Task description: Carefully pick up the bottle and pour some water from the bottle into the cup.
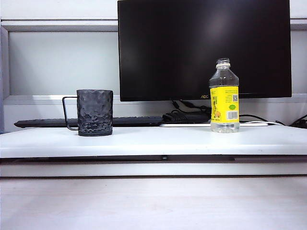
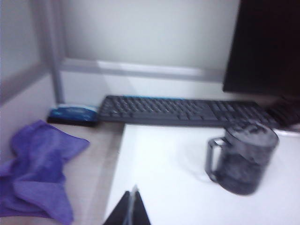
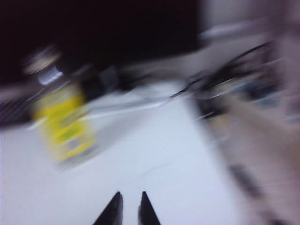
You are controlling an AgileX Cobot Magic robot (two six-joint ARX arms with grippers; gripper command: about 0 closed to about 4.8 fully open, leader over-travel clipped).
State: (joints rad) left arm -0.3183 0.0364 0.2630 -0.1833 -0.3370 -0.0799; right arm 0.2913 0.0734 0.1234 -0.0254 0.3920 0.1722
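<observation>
Yellow-labelled bottle stands upright and uncapped in front of the monitor, well right of the dark cup; both sit untouched on the white shelf, so grasping and pouring are all left. Left gripper is clenched tight on nothing, well short of the cup. Right gripper shows a narrow gap between its tips, grasps nothing, hangs short of the bottle, view blurred.
</observation>
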